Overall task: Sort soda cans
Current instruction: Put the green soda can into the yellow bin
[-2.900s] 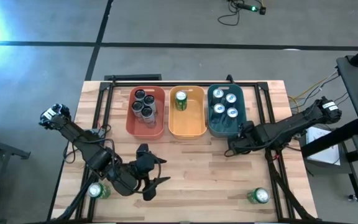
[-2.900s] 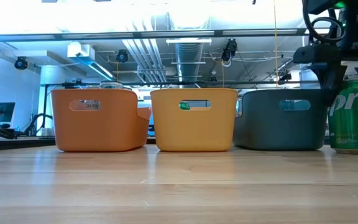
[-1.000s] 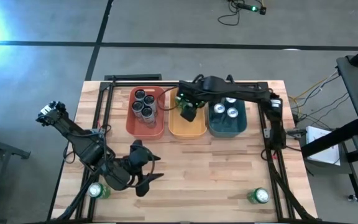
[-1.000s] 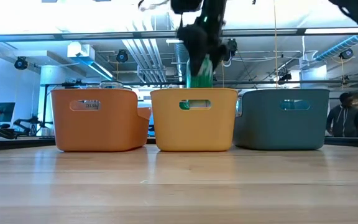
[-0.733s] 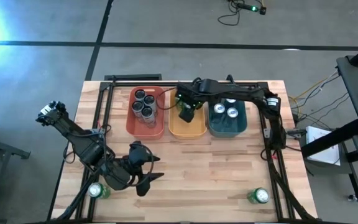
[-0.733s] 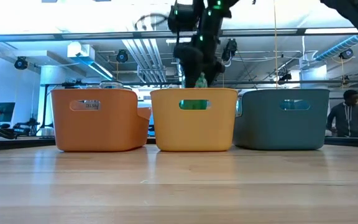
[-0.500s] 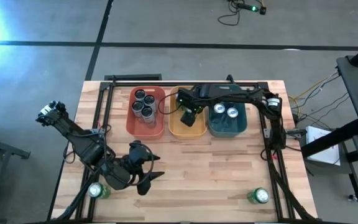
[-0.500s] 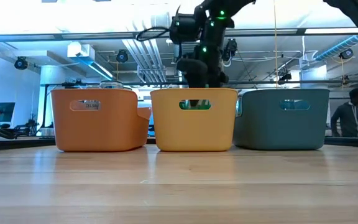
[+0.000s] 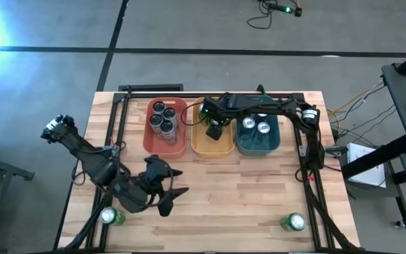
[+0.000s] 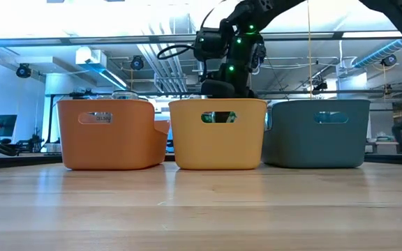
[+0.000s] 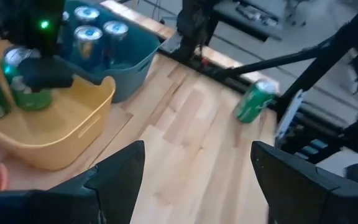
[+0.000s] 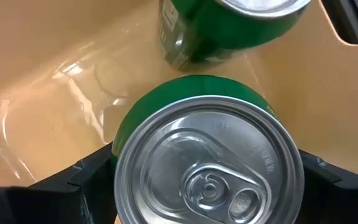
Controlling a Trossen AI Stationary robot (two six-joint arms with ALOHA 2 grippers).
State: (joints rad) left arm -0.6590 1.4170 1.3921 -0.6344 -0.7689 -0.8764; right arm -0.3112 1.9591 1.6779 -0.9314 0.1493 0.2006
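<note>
Right wrist view: fingers [image 12: 92, 177] flank green can [image 12: 207, 165] inside yellow tub [image 12: 48, 81].

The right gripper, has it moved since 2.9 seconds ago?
Yes. The right gripper moved from in front of the teal plastic tub to inside the yellow plastic tub.

In the high view the right gripper [image 9: 213, 130] hides its green can. The second green can [image 12: 229, 25] runs off the right wrist view's edge, and the yellow tub [image 10: 218, 136] mostly conceals both cans in the low view
</note>
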